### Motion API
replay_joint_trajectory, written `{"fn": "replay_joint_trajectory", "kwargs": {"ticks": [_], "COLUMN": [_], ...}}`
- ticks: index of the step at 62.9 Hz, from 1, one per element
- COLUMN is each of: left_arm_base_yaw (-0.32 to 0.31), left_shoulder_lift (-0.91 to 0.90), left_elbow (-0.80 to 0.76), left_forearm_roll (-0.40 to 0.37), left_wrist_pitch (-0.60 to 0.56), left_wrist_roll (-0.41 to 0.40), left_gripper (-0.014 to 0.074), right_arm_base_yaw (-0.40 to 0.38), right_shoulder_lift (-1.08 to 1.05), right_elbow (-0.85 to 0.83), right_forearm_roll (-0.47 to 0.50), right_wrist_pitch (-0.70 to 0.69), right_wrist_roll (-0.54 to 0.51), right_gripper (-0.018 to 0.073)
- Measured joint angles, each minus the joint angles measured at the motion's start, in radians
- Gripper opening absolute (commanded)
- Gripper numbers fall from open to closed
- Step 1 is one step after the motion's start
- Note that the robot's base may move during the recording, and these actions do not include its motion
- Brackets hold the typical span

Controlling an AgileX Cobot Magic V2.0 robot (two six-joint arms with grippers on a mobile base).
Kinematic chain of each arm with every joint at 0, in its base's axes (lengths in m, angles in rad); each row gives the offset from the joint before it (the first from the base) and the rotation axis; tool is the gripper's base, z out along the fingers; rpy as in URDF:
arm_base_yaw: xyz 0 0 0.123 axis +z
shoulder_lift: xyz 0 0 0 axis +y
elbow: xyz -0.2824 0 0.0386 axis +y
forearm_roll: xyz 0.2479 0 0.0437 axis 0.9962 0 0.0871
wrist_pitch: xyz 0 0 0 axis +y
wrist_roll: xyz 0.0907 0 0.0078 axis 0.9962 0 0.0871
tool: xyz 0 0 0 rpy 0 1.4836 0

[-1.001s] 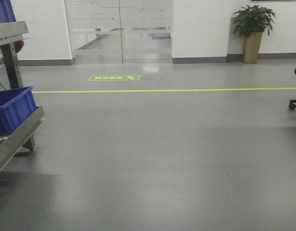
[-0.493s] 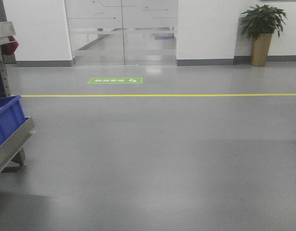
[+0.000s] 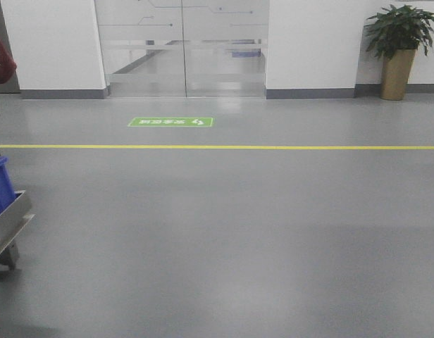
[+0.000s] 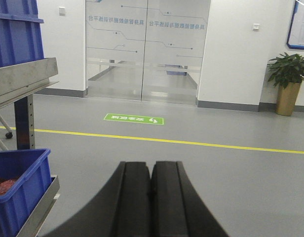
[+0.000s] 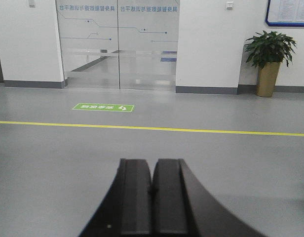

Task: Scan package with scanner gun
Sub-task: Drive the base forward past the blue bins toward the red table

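Grey floor [image 3: 217, 232] is shown; left gripper [image 4: 151, 170] and right gripper [image 5: 153, 168] are closed, empty. No package or scanner gun is seen, so handling cannot be judged.

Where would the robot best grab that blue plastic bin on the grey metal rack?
Probably the thin top rim of the blue plastic bin, pinched from above: its top is open, while the raised edge of the grey metal rack covers its lower wall.
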Motion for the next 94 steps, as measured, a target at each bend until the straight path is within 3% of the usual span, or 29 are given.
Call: {"fn": "replay_joint_trajectory", "kwargs": {"ticks": [94], "left_arm_base_yaw": [0.0], "left_shoulder_lift": [0.0], "left_elbow": [0.0], "left_forearm_roll": [0.0], "left_wrist_pitch": [0.0], "left_wrist_roll": [0.0], "left_gripper": [-0.0111], "right_arm_base_yaw": [0.0], "right_shoulder_lift": [0.0], "right_elbow": [0.0], "right_forearm_roll": [0.0], "right_wrist_pitch": [0.0], "right_wrist_roll": [0.0], "right_gripper": [-0.0168]}}
